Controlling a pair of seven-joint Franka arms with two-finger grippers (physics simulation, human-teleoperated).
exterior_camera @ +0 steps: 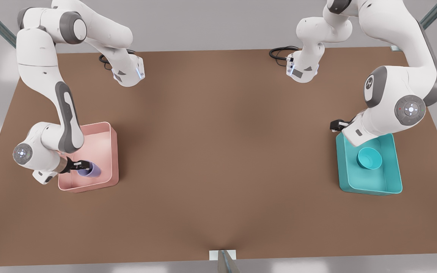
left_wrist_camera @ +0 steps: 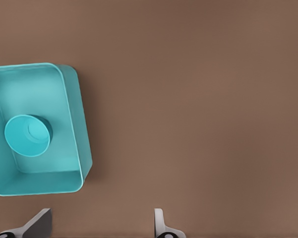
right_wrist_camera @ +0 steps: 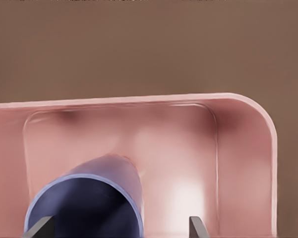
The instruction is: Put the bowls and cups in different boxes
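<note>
The lavender cup [exterior_camera: 90, 170] lies tipped inside the pale pink box [exterior_camera: 113, 151] at the front view's left, its mouth facing my right gripper [exterior_camera: 83, 165]. In the right wrist view the cup [right_wrist_camera: 96, 198] sits partly under the left fingertip in the pink box [right_wrist_camera: 248, 163]; the fingers stand wider than its rim. The small teal bowl [exterior_camera: 369, 158] rests in the teal box [exterior_camera: 370, 188] at the front view's right. My left gripper [exterior_camera: 337, 125] hovers by that box's far corner. In the left wrist view it [left_wrist_camera: 99, 225] is open over bare table beside the teal box [left_wrist_camera: 74, 114] and bowl [left_wrist_camera: 27, 135].
The brown table [exterior_camera: 222, 151] stretches wide between the two boxes. Both arm bases [exterior_camera: 127, 72] stand at its far edge with black cables [exterior_camera: 281, 51]. A small white bracket [exterior_camera: 222, 254] sits at the near edge.
</note>
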